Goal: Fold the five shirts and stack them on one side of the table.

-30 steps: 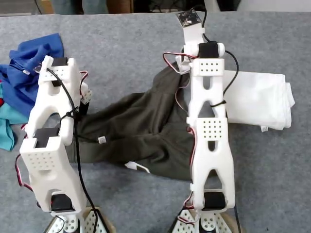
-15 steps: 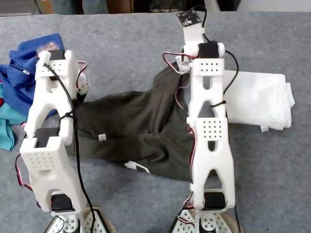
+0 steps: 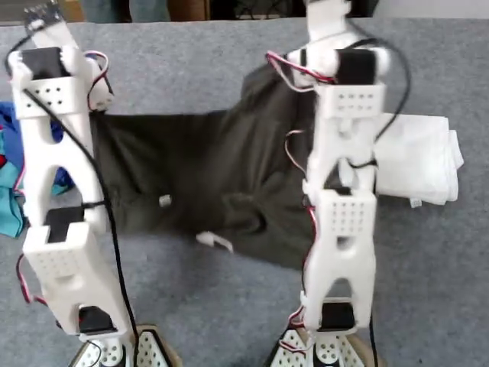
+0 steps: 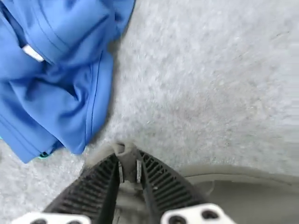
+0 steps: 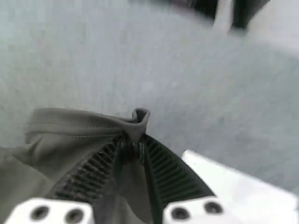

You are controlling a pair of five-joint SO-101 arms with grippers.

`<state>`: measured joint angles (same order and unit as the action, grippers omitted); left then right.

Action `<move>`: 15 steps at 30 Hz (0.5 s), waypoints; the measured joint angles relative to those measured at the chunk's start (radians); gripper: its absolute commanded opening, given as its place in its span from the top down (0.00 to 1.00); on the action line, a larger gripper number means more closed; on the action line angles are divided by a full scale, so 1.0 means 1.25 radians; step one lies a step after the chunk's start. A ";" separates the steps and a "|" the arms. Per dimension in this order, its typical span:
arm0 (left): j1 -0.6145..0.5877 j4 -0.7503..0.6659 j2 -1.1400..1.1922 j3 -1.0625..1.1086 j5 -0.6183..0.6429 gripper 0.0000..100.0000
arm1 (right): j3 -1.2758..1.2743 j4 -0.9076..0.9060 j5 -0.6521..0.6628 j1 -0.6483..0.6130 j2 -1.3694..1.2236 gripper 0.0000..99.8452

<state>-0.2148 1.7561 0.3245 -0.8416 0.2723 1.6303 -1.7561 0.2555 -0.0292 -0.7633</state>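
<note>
Both arms have swung out toward 12 o'clock vs. a sec ago, the L one farthest, from beside the blue shirt [image 4: 51, 79] up to approx 11. The olive shirt [image 3: 206, 176], bunched and slack btwn them before, is now drawn out wide across the counter [image 3: 176, 69] w/ its far edge pulled into a near-straight line. L hand [image 4: 129, 158] is pressed together on a nub of olive cloth at one corner; R hand [image 5: 133, 142] likewise pinches a fold of the same edge near 1 o'clock. The near part of the shirt at 6 is still rumpled, w/ a white tag showing. The white shirt [image 3: 420, 164] lies folded at 3 o'clock, just beside the R arm; blue and teal shirt [image 3: 8, 210] sit heaped at 9. Judgement: this is the spread-out step for shirt no. 2, so folding proper hasn't begun, and one of five looks done. Next prob. lay it flat, keeping clear of the blue heap.
</note>
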 measured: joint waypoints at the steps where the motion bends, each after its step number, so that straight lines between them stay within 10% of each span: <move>1: 0.000 0.001 -0.029 0.000 -0.002 0.97 | 0.000 0.000 -0.009 0.001 0.043 0.99; 15: -0.045 0.005 -0.501 0.052 -0.133 0.97 | 0.001 0.000 -0.037 0.104 0.528 0.99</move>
<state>-0.2716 1.7622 -0.3015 -0.7772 0.1066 1.6318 -1.7561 0.2094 0.1013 -0.1036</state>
